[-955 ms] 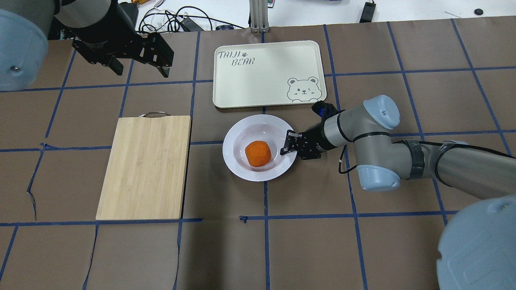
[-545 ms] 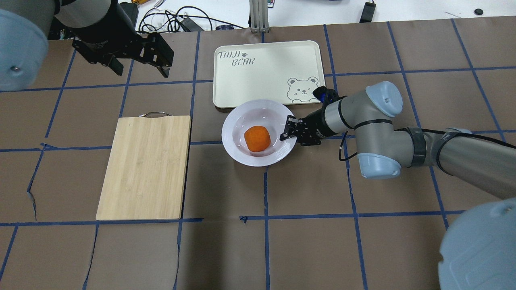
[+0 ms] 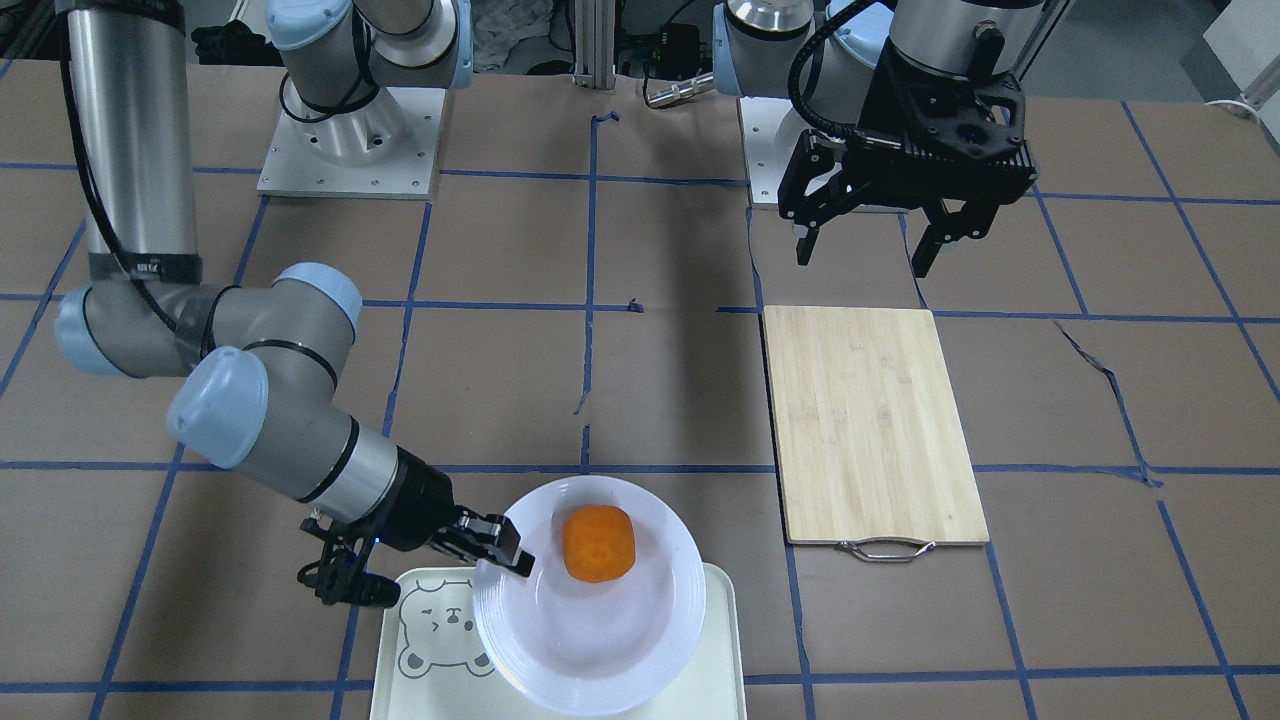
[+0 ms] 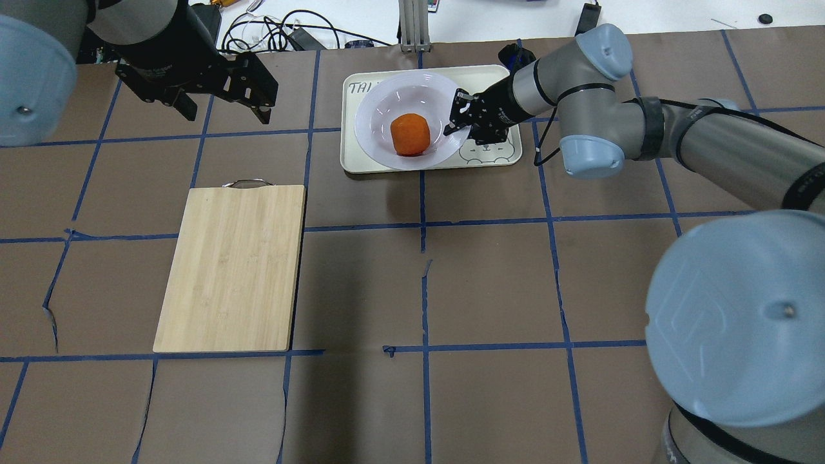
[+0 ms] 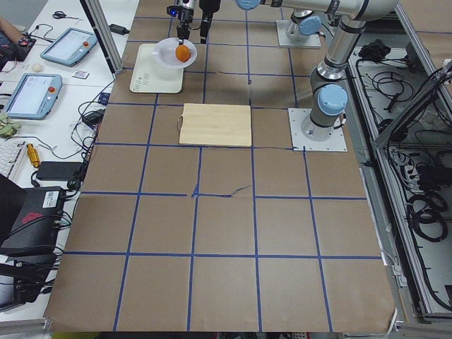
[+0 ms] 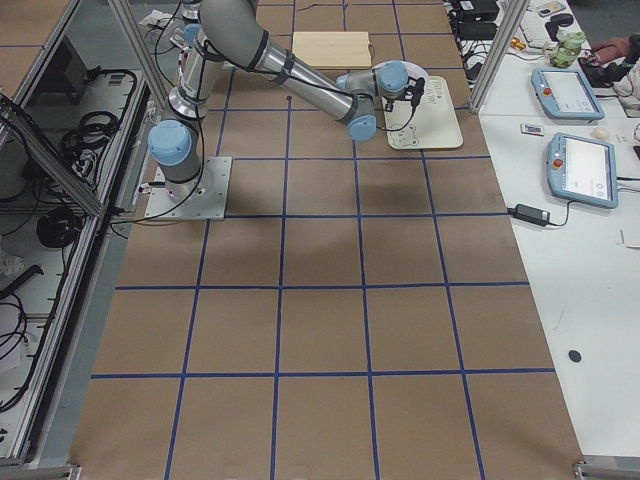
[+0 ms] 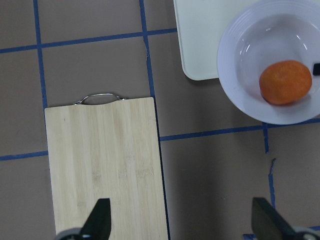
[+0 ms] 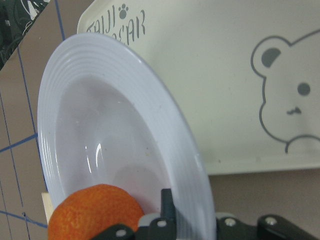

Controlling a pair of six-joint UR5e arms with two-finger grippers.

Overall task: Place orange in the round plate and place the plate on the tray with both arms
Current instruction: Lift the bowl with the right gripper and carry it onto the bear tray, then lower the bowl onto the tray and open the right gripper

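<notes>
The orange (image 4: 410, 135) (image 3: 598, 542) (image 7: 285, 82) lies in the sunken centre of the white round plate (image 4: 387, 96) (image 3: 600, 640) (image 8: 125, 150). My right gripper (image 4: 454, 125) (image 3: 515, 560) is shut on the plate's right rim and holds it slightly tilted over the cream tray (image 4: 493, 156) (image 3: 725, 650) (image 8: 225, 75). The plate covers the tray's left half, and its robot-side edge reaches the tray's edge. I cannot tell whether plate and tray touch. My left gripper (image 4: 227, 115) (image 3: 862, 255) hangs open and holds nothing at the far left, above the table beyond the cutting board.
A bamboo cutting board (image 4: 232, 267) (image 3: 870, 425) with a metal handle lies left of the tray. Cables (image 4: 277, 32) lie past the table's far edge. A side bench holds tablets (image 6: 575, 95).
My right gripper has carried the plate with the orange away from the robot, from the table in front of the tray to over the tray. The left arm has not moved.
</notes>
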